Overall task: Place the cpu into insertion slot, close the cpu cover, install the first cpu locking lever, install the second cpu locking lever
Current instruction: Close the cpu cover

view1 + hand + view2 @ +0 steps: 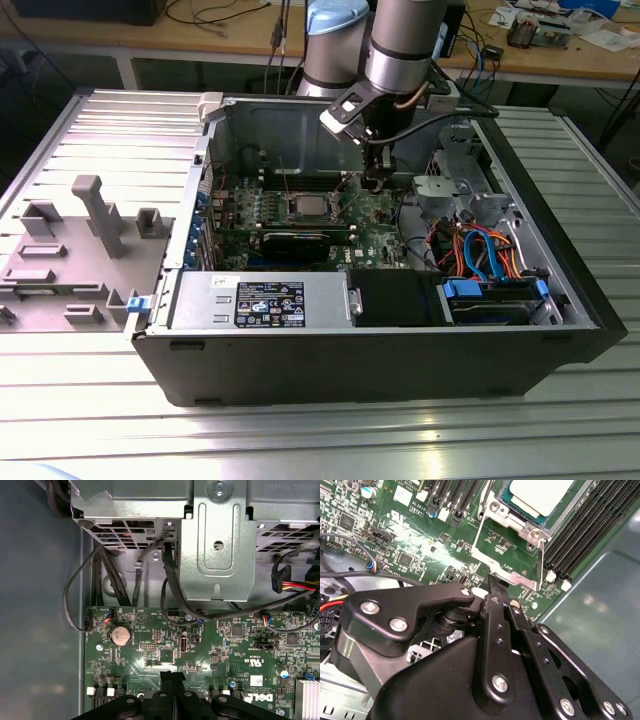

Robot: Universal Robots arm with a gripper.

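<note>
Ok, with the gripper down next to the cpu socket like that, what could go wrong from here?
1. The gripper tip sits right by the thin wire lever beside the cpu; a slip could bend it or scrape the board.
2. The memory slots' white latches are close and could be clipped.
3. Black cables hang over the board and might snag the arm.

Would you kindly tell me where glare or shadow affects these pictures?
Second wrist view: glare washes the cpu top nearly white and streaks the motherboard; first wrist view: a small hot spot near the claw, the case wall dim; exterior view: unevenly lit, strong glare on the slatted metal table, the case interior darker.
</note>
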